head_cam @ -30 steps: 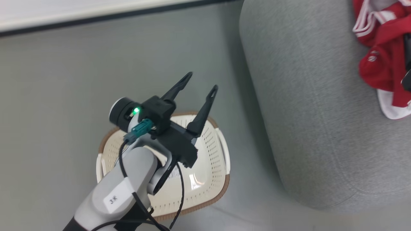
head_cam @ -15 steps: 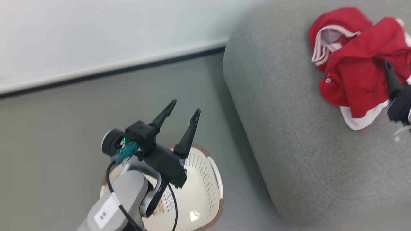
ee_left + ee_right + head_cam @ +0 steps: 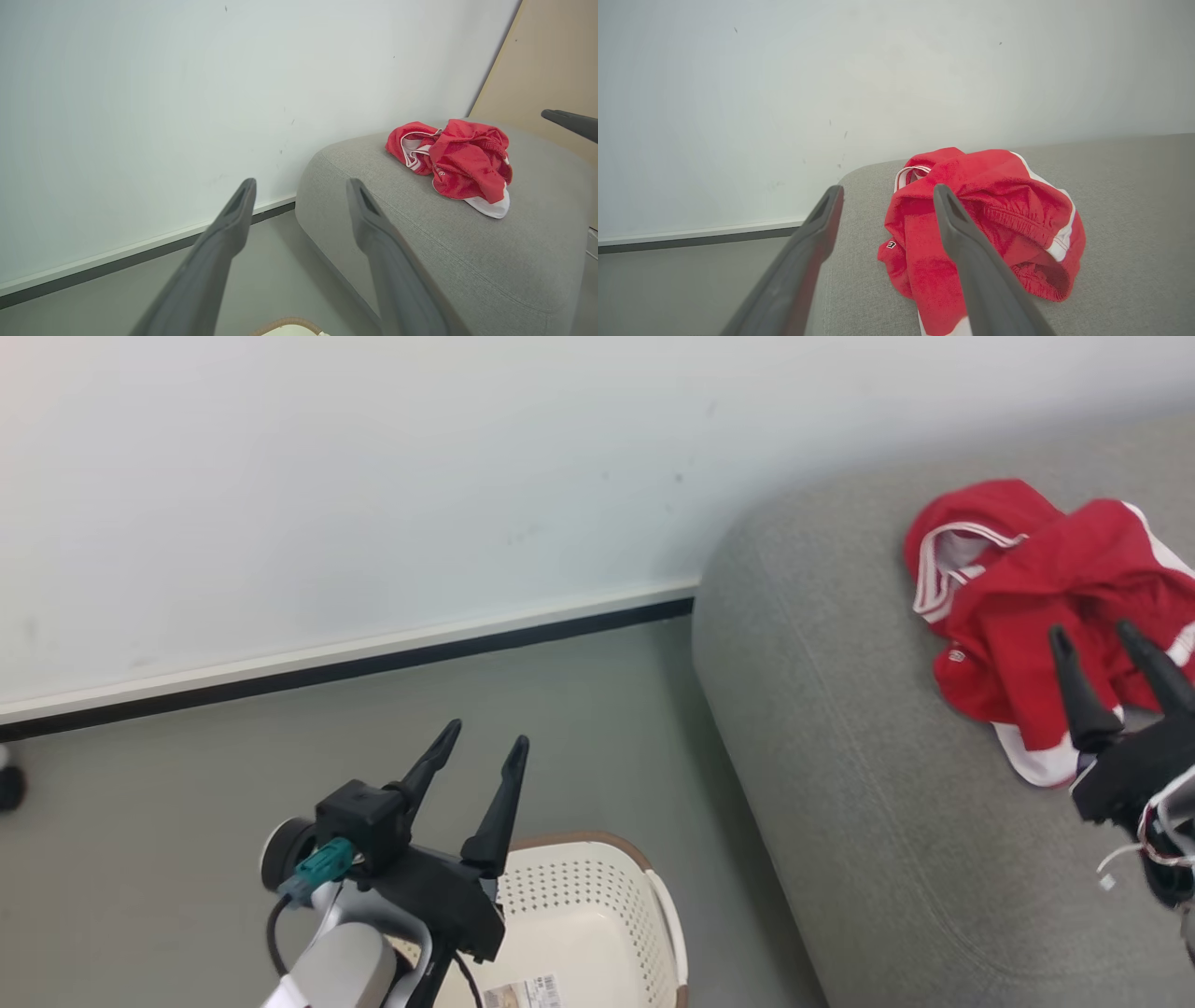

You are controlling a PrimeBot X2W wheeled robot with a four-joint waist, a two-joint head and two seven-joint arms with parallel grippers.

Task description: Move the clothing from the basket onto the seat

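Lying inside basket: illegible barcode label.

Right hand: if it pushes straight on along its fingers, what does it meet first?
Probably the clothing heaped on the seat: the open right hand points toward it. Depth is unclear; it could pass just over it to the wall.
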